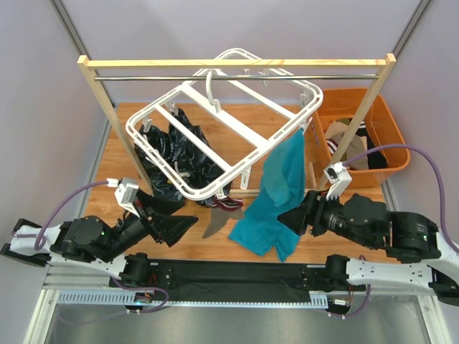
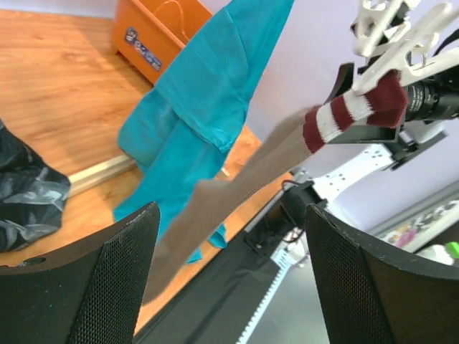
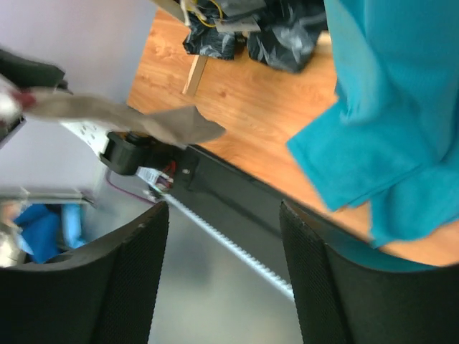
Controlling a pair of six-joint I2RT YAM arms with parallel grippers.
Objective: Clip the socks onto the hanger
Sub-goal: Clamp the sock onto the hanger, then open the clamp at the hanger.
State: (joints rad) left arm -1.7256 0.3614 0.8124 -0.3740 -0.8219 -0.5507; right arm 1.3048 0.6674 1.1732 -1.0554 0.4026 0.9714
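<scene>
The left pincer [image 2: 228, 236] gapes wide and empty, and so does the right pincer [image 3: 224, 229]. Between them a grey-brown sock [image 2: 244, 183] hangs lengthwise from the near corner of the white hanger [image 1: 188, 92], clipped by its maroon-and-white banded cuff, toe pointing down. Beside it a teal cloth [image 1: 276, 190] hangs from the hanger's right corner, draping down toward the wooden tabletop [image 1: 125, 143].
</scene>
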